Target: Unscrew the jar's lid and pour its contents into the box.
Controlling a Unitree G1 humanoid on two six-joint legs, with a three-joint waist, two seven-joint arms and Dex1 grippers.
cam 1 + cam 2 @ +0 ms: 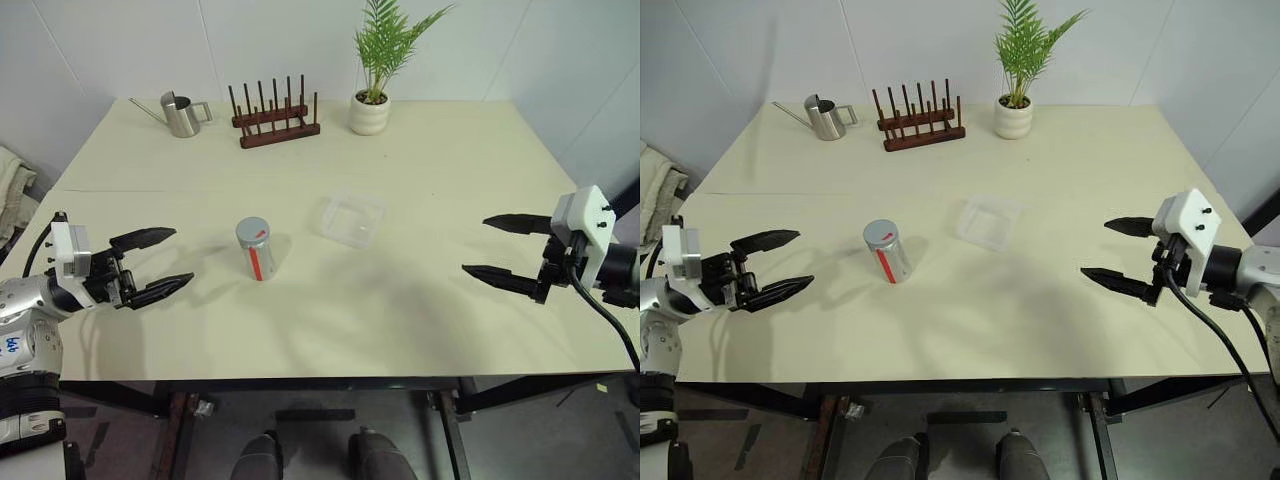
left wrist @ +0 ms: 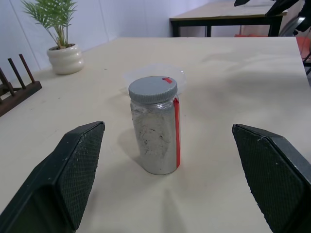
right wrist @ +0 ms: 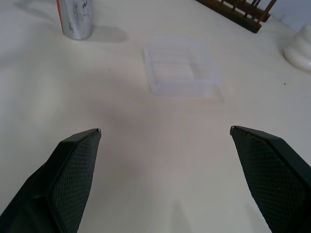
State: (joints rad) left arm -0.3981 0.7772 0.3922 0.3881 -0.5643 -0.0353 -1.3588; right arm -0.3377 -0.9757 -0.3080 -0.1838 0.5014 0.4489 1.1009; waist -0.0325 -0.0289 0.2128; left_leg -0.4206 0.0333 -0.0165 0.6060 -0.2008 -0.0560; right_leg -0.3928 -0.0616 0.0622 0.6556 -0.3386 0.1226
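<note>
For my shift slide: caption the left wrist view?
Open left tool faces the upright jar, lid still on, clear box just behind it.

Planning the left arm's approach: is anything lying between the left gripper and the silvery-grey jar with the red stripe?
Nothing: the left wrist view shows only bare cream tabletop between the open left gripper and the jar.

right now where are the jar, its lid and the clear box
jar (image 1: 260, 260), left eye view, side wall by the red stripe
lid (image 2: 152, 89), left wrist view, middle of the grey top
box (image 3: 182, 72), right wrist view, bare clear floor
</note>
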